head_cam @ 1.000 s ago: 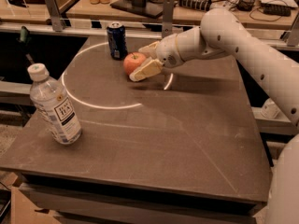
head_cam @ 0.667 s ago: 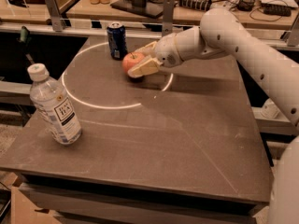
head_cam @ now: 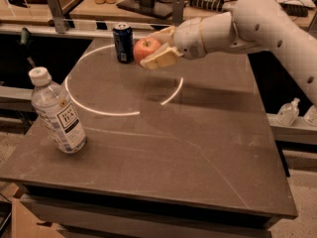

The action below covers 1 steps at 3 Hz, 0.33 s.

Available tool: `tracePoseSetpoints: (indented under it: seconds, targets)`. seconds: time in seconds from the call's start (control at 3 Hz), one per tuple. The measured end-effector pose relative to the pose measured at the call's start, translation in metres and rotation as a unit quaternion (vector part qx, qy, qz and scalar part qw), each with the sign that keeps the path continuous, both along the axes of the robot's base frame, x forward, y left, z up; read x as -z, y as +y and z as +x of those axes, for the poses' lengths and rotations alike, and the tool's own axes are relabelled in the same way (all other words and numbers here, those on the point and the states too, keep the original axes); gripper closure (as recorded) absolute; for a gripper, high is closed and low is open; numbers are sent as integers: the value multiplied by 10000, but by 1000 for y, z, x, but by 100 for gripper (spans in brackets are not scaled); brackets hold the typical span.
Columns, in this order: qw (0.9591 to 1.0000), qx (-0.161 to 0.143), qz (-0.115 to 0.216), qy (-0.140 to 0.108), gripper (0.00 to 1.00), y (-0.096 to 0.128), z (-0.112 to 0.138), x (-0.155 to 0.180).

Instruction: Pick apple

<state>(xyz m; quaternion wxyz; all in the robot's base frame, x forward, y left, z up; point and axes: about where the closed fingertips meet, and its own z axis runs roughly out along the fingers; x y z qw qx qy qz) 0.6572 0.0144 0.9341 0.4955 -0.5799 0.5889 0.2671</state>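
Where a second ago the round red-orange apple (head_cam: 146,46) sat lower beside the dark blue can (head_cam: 123,42), it now hangs clear of the dark grey tabletop (head_cam: 198,148), clamped in the cream claw (head_cam: 149,51); the pick looks essentially made.

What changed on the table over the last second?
The gripper, already closed around the round red-orange apple, has lifted it off the dark grey table. The apple is now level with the top of the blue can. The can and the clear plastic water bottle have not moved.
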Motion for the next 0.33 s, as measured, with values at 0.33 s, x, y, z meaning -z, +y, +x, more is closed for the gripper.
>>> tracePoseSetpoints:
  seconds: [0.33]
  targets:
    - [10000,-3,0,-32,100,-2,-1,-1]
